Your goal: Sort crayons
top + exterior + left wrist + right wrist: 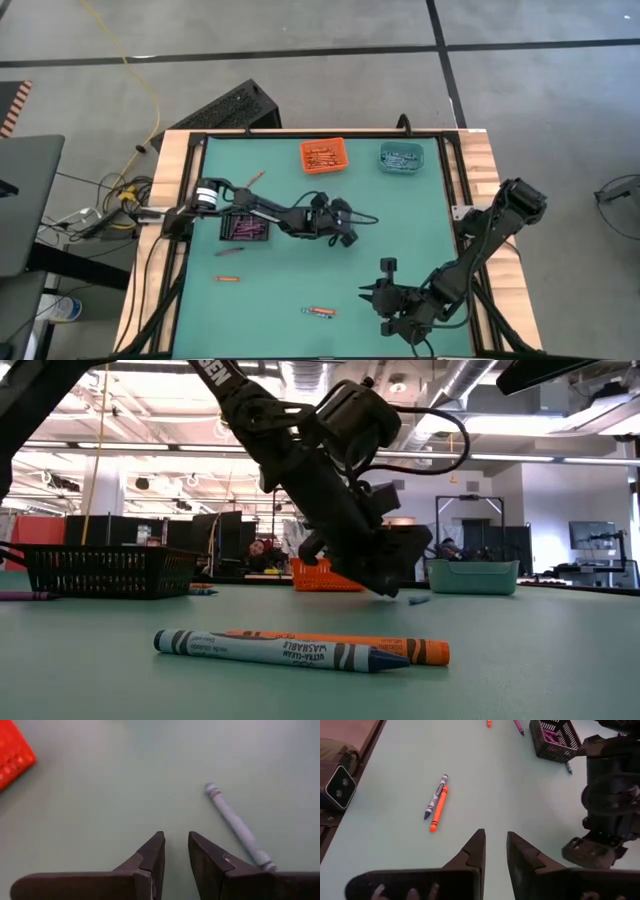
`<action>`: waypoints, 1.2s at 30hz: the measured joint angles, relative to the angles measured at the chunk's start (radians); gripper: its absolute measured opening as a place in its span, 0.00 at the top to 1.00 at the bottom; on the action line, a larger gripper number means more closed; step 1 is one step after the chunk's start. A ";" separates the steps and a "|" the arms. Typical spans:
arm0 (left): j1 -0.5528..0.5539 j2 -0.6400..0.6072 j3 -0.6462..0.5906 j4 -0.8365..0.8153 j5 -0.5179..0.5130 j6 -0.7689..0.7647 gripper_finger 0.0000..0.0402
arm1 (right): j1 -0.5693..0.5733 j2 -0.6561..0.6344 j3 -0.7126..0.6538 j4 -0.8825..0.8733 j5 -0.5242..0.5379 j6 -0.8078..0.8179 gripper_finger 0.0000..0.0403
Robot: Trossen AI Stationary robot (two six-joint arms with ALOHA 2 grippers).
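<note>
The left pincer (347,236) hangs low over the middle of the green counter (400,230). Its two tips are a little apart and hold nothing. A blue crayon (239,827) lies flat on the counter just beside the tips, not touching them.

The right pincer (372,292) is held up near the front edge of the counter, toward the right side. Its tips are a little apart too, and nothing is between them.

Two crayons lie side by side, touching, near the front edge: a blue one (280,650) and an orange one (400,646). An orange crayon (227,278) lies alone near the left edge, and a pink crayon (229,252) lies just beyond it, close to the black bin. One more orange crayon (253,177) lies toward the back left corner.

The black bin (245,226) sits by the left edge with pink crayons (551,735) inside. The orange bin (323,156) sits at the back edge near the middle, with crayons in it. The teal bin (401,158) sits at the back edge toward the right, with crayons in it too
</note>
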 joint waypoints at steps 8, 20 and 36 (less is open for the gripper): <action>-0.009 -0.004 0.026 0.009 0.194 -0.223 0.81 | -0.002 0.000 0.000 0.000 0.002 0.000 0.82; -0.056 -0.002 0.091 0.012 0.132 -0.166 0.81 | -0.002 0.000 0.000 0.001 0.004 0.002 0.82; -0.119 0.002 0.091 0.102 0.084 0.002 0.80 | -0.017 0.000 0.000 0.001 0.004 -0.001 0.82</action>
